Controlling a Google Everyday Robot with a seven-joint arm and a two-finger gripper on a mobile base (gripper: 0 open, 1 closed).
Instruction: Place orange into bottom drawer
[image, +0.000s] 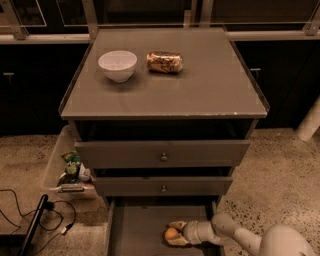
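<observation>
Grey bottom drawer (134, 231), open: orange (171, 233) between opening gripper (170, 234) fingers (177, 225), floor just beneath them, low seemingly for release.

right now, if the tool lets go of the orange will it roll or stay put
Likely to roll a little: the orange is round and smooth, and the bottom drawer has a flat floor, though its side walls should stop it. It looks firm, holding its shape in the tool, which is low in the drawer, opening around it.
</observation>
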